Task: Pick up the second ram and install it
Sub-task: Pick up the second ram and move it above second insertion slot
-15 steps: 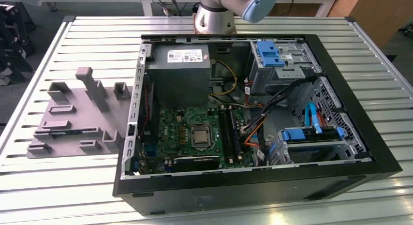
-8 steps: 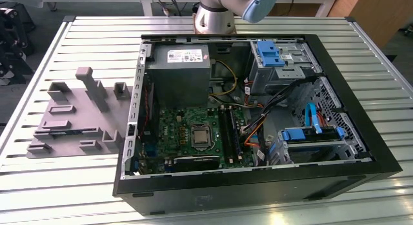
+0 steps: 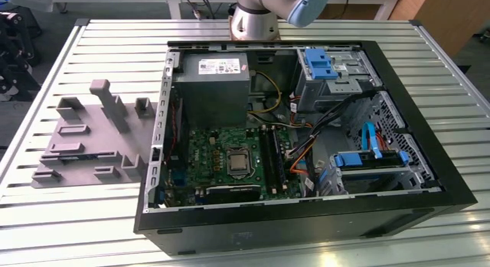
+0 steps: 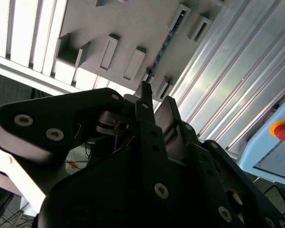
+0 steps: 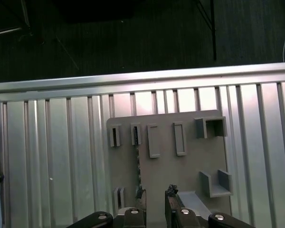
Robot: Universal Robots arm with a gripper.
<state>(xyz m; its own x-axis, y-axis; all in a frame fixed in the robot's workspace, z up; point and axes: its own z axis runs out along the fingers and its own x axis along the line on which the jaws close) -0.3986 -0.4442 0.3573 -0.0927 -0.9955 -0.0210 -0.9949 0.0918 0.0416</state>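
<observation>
The second ram (image 5: pixel 137 164) is a thin dark stick standing on its edge in a slot of the grey fixture plate (image 5: pixel 190 171). In the second wrist view the ram (image 4: pixel 164 45) runs as a narrow dark line across the same plate (image 4: pixel 133 28). My gripper (image 5: pixel 155 192) hangs well above the fixture, open, with nothing between its black fingertips (image 5: pixel 171 192). The ram lines up with one fingertip rather than with the gap. The second wrist view has the gripper (image 4: pixel 156 97) in the foreground with the fixture behind it.
An open black computer case (image 3: pixel 306 221) lies on the slatted metal table (image 3: pixel 92 221), with the motherboard (image 3: pixel 206 158), its long black slots (image 3: pixel 269 155), a grey power supply (image 3: pixel 210 89) and blue drive latches (image 3: pixel 318 63). The grey fixture (image 3: pixel 92 135) stands at the exterior view's left.
</observation>
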